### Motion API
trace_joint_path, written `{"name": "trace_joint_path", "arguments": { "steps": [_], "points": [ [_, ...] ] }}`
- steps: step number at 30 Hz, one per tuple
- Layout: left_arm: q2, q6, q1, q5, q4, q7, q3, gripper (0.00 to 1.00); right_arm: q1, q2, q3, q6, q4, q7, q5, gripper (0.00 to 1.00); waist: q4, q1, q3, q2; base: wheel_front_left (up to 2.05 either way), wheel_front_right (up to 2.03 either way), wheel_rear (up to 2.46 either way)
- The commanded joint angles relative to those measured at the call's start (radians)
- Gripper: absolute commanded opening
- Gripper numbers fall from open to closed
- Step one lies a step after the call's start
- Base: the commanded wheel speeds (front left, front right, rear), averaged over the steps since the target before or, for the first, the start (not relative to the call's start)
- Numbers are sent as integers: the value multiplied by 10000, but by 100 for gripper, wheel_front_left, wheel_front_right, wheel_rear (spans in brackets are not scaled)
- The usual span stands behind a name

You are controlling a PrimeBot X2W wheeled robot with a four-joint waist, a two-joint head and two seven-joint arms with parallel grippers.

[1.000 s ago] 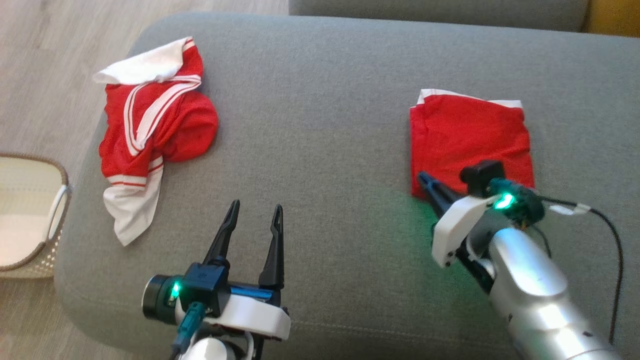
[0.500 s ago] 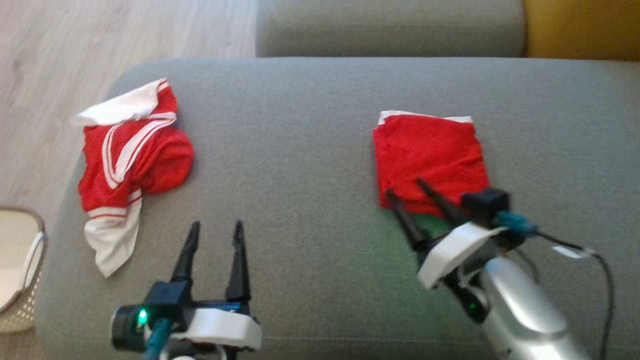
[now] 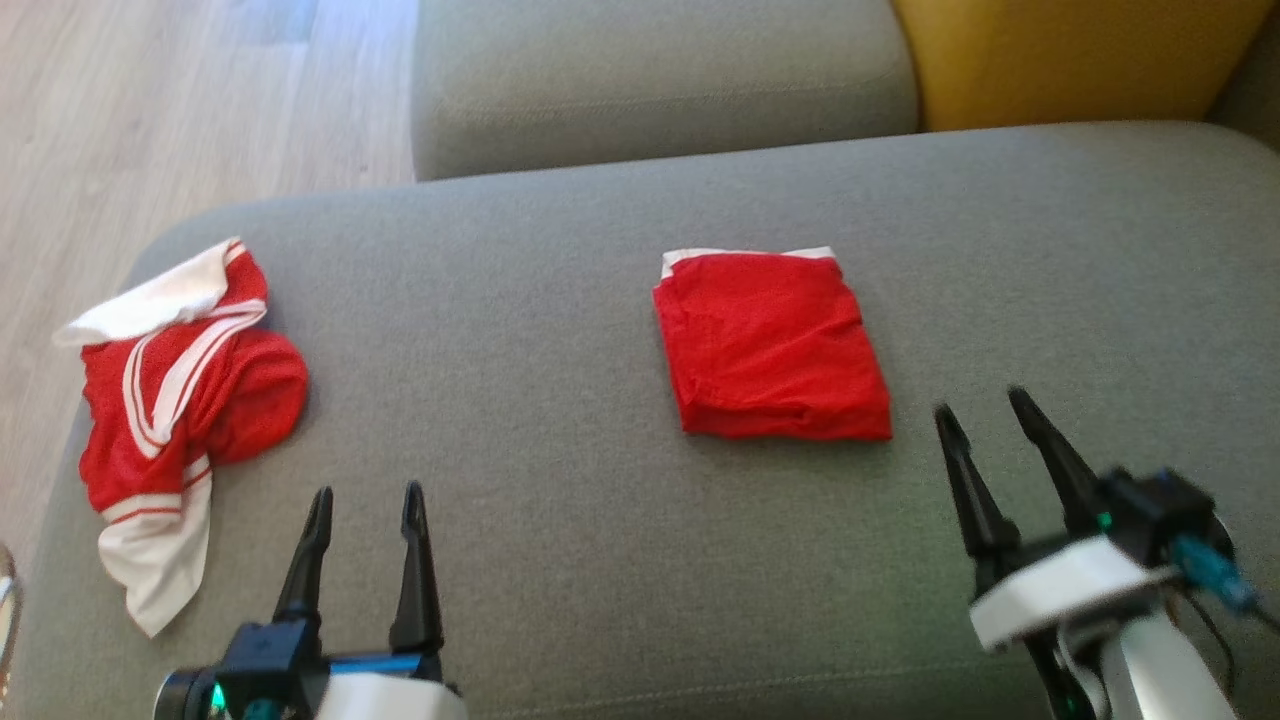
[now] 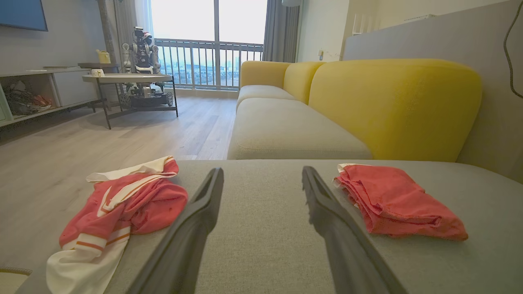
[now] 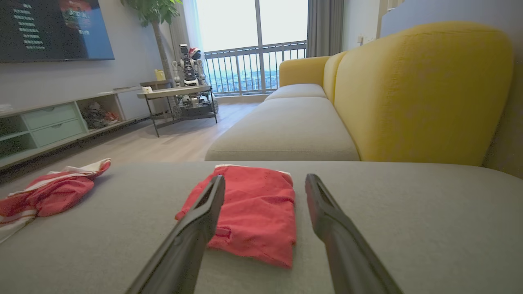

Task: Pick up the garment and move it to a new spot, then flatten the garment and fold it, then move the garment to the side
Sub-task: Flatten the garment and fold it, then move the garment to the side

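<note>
Nearest to me in the head view, the left end effector hangs low over the front of the grey sofa cushion. Its two dark fingers are spread wide apart with nothing between them. The right end effector hovers at the other side, also fully spread and holding nothing, its fingers slanting up and to the left. Its tips sit just short of the folded red garment and are not touching it.

That garment lies flat on the cushion, a little right of centre. It is a neat, roughly square stack with a thin white edge along its far side. From the right wrist view I see it straight ahead, partly behind the left-hand finger.

Well apart from it, on the cushion's left end near the rounded edge, lies a crumpled red-and-white garment. It is bunched up, with a white hem trailing toward me. In the left wrist view the two garments sit either side of the open fingers.

Beyond the cushion is a second grey seat, and to its right a yellow backrest. Pale wooden floor runs off to the left. Farther back, the wrist views show a low round table in front of a railed window, and a wall screen.
</note>
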State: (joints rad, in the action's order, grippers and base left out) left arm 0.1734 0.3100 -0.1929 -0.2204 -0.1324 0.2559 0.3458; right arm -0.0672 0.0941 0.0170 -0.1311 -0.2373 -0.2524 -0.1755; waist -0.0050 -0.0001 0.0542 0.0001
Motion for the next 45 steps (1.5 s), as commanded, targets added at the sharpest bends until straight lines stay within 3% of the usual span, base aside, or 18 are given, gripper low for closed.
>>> {"name": "trace_joint_path", "arguments": {
  "steps": [1, 8, 21, 38, 45],
  "points": [
    [83, -50, 316, 103, -254, 57, -423, 100, -116, -8, 175, 4, 389, -91, 106, 100, -75, 1, 83, -1, 0, 0, 0],
    [-132, -385, -2, 633, 43, 58, -800, 100, 968, -289, 1, 4, 721, -92, 658, 100, -207, 1, 288, -1, 0, 0, 0],
    [-555, -988, -220, 1183, 321, 58, -1028, 100, 1041, -424, -99, 4, 588, -93, 741, 100, -37, 1, 333, -1, 0, 0, 0],
    [-879, -1274, -343, 1480, 478, 59, -1244, 100, 993, -437, -220, 4, 443, -93, 718, 100, 268, 1, 269, -1, 0, 0, 0],
    [-946, -1421, -275, 1544, 518, 59, -1197, 100, 665, -437, -357, 4, -273, -93, 332, 100, 489, 1, 52, -1, 0, 0, 0]
  ]
}}
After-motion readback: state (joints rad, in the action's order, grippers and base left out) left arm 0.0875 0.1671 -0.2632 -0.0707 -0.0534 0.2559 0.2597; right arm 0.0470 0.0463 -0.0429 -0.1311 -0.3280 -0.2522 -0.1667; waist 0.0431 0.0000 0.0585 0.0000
